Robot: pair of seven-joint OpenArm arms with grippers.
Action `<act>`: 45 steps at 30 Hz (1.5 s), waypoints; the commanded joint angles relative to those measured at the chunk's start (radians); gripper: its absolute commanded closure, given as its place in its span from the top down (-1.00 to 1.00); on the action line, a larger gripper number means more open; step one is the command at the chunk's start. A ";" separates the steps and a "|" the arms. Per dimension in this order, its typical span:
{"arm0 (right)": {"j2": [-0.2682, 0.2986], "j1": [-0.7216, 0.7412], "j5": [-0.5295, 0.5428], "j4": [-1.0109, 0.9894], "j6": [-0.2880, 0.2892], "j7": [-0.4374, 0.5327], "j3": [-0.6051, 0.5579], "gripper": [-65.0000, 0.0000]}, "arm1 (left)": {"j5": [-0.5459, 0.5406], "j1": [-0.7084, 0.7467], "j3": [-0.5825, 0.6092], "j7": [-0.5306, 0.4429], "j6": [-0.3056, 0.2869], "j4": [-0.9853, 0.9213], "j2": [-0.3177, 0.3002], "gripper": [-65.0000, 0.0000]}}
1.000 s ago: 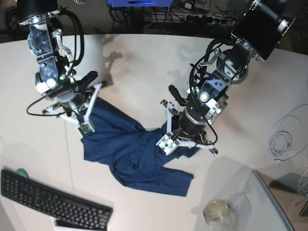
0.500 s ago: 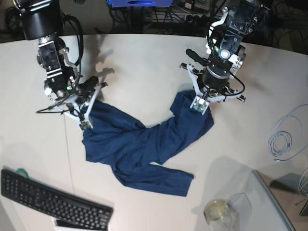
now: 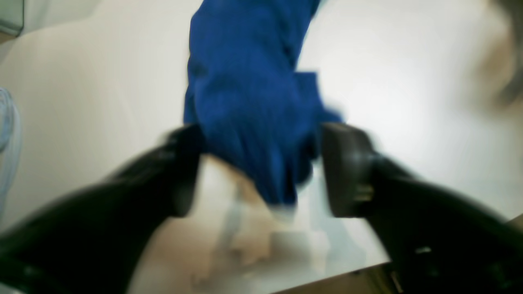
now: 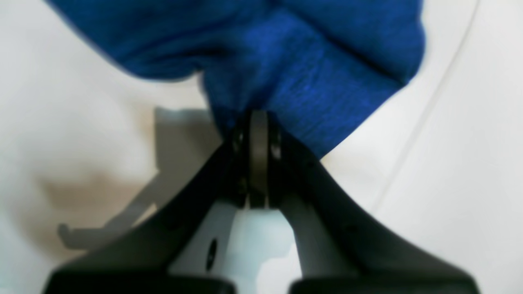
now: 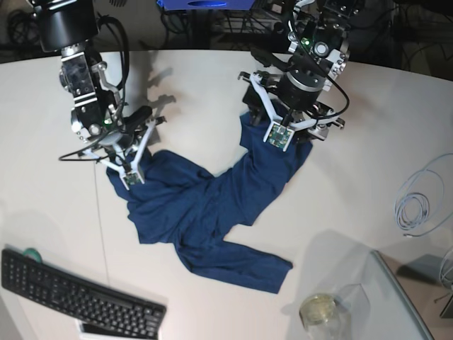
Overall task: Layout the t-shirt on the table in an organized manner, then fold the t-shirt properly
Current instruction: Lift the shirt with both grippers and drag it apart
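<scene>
Right claw (image 4: 258,122) pinching t-shirt (image 5: 205,205); left claw (image 3: 261,171) spread around it.

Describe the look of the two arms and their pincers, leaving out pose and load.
Both arms are black and silver metal, with loose black cables looping beside the wrists. Each wrist carries white angular brackets and a small green circuit board. The left pincer has thick, curved black fingers with flat pads. The right pincer has black fingers flaring from a pale base.
</scene>
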 commanded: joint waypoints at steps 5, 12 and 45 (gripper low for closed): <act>-0.003 -0.059 -0.002 0.122 -0.002 0.018 0.001 -0.77 | -0.002 -0.031 -0.005 -0.032 0.006 0.023 0.050 0.96; -0.078 -0.117 0.000 0.195 0.001 0.018 -0.022 0.03 | 0.005 -0.274 -0.013 -0.085 0.006 -0.002 0.044 0.80; -0.176 0.087 -0.002 -0.170 -0.001 -0.054 -0.453 -0.96 | 0.002 -0.171 -0.749 -0.091 0.004 -0.195 -0.011 -1.00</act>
